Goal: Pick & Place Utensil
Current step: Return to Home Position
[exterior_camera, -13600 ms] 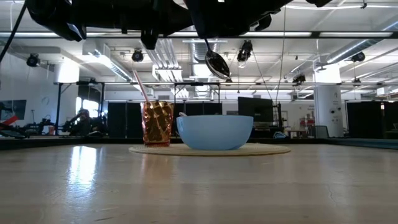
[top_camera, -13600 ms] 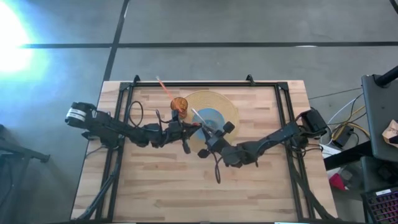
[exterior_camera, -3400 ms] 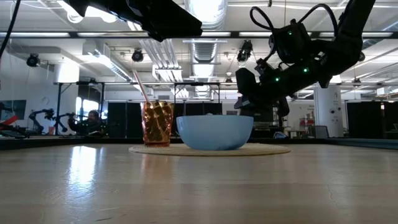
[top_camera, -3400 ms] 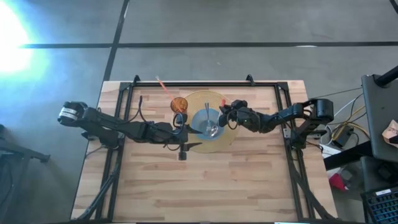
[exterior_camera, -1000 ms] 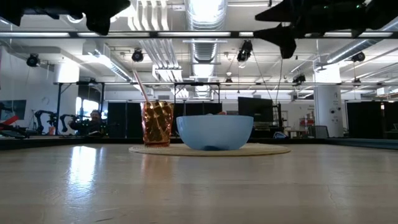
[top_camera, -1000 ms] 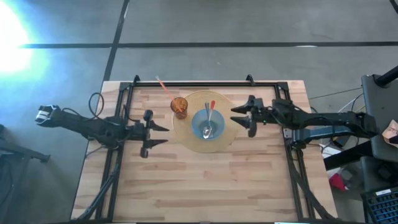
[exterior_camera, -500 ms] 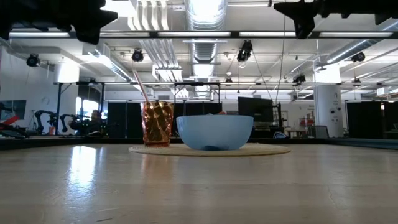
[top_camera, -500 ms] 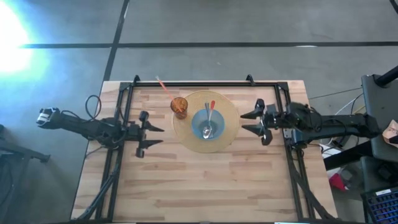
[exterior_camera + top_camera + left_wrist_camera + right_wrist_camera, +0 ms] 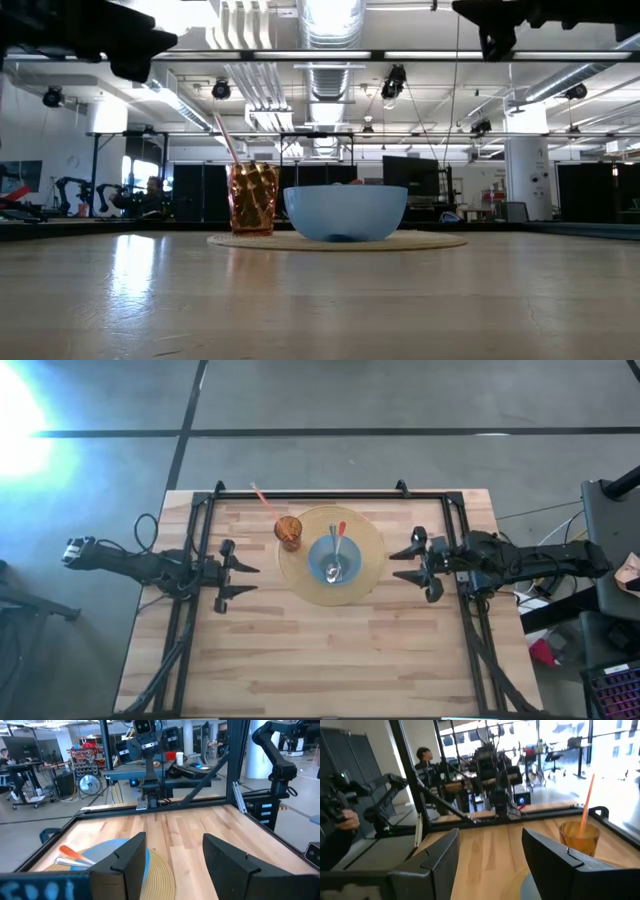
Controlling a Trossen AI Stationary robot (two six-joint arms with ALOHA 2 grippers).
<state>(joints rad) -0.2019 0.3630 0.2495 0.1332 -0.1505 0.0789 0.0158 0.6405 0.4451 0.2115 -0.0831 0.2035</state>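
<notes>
A light blue bowl point(image 9: 333, 561) stands on a round woven placemat point(image 9: 300, 570) at the table's far middle. Two utensils lie in the bowl, bowl ends down and handles resting on its far rim: a silver spoon point(image 9: 333, 556) and one with a red handle tip point(image 9: 341, 528). An amber cup point(image 9: 288, 530) with an orange straw stands on the mat's left edge. My left gripper point(image 9: 242, 579) hovers open left of the mat, my right gripper point(image 9: 408, 565) open right of it; both are high above the table.
A black metal frame point(image 9: 330, 494) runs along the table's far edge and down both sides. The near half of the wooden table point(image 9: 330, 660) is bare wood. People and other equipment show in the room beyond the table.
Both arms have drawn back from the bowl, the left gripper toward the table's left edge and the right gripper toward its right edge, both having opened. The bowl, utensils and cup have kept still.
</notes>
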